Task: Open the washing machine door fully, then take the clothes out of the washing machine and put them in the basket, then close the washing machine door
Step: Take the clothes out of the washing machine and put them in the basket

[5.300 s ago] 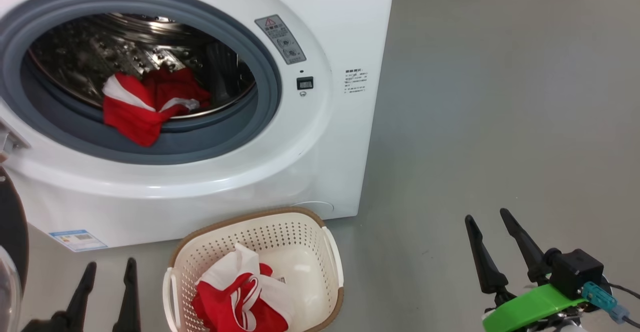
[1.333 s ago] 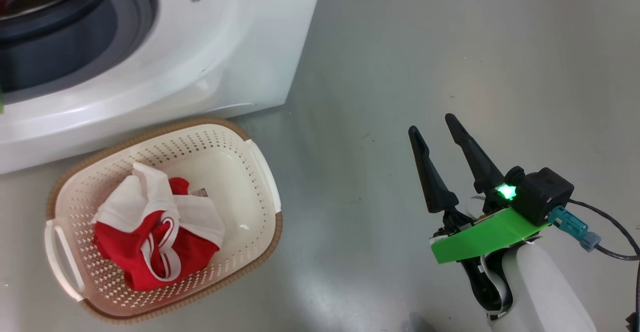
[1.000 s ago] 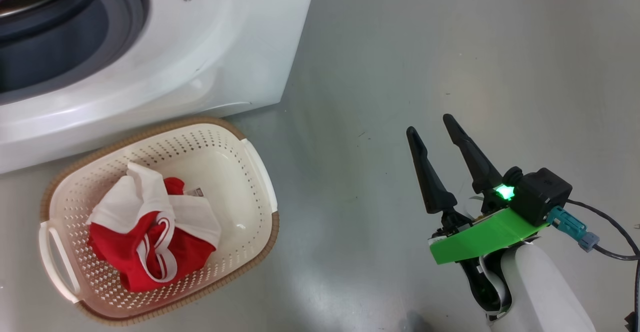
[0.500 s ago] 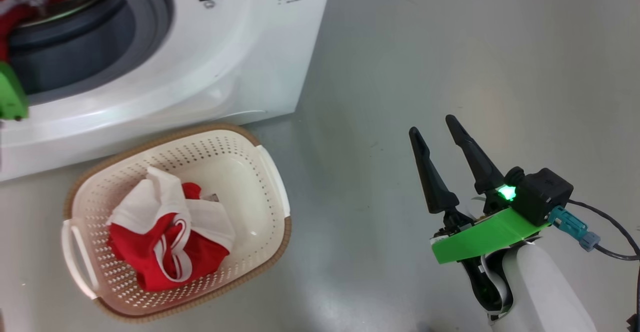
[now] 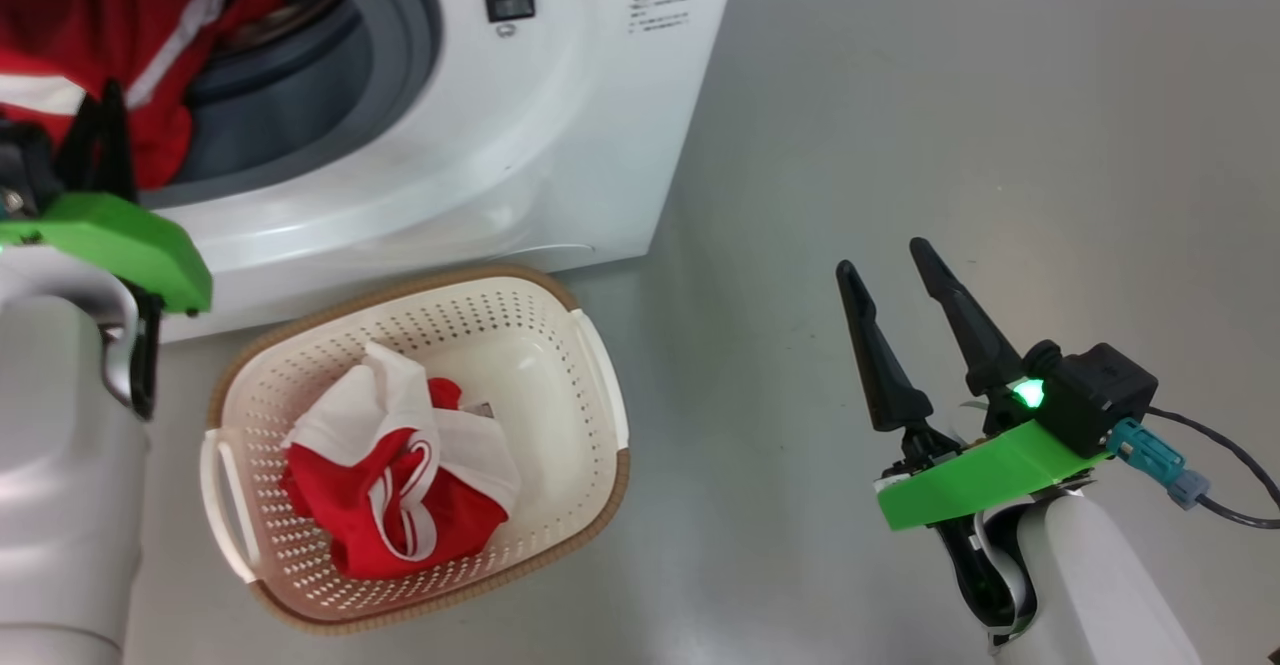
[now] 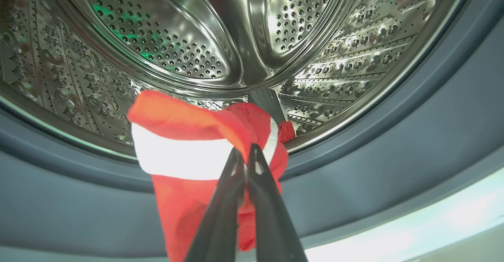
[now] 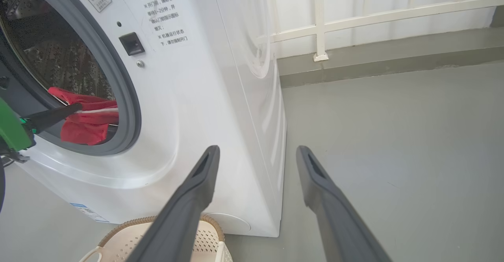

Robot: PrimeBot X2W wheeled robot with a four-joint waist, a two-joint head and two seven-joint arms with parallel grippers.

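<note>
- Now the left gripper (image 6: 246, 151), looser a second ago, has clamped on a bright red white-striped garment (image 6: 185, 136) at the mouth of the big white washing machine (image 5: 560, 125).
- It hangs over the grey rubber gasket (image 6: 393, 155), ready for the small cream perforated basket (image 5: 600, 375), which holds another red garment (image 5: 400, 505).
- The right gripper (image 5: 882, 255) idles spread over the floor (image 5: 900, 95).

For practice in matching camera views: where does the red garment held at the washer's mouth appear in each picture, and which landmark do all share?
Head view: red garment at top left, spilling from the drum mouth, left pincer on it.
Left wrist view: garment at centre, clamped in the shut pincer.
Right wrist view: garment at left edge, inside the opening.
Shared landmark: grey gasket.
</note>
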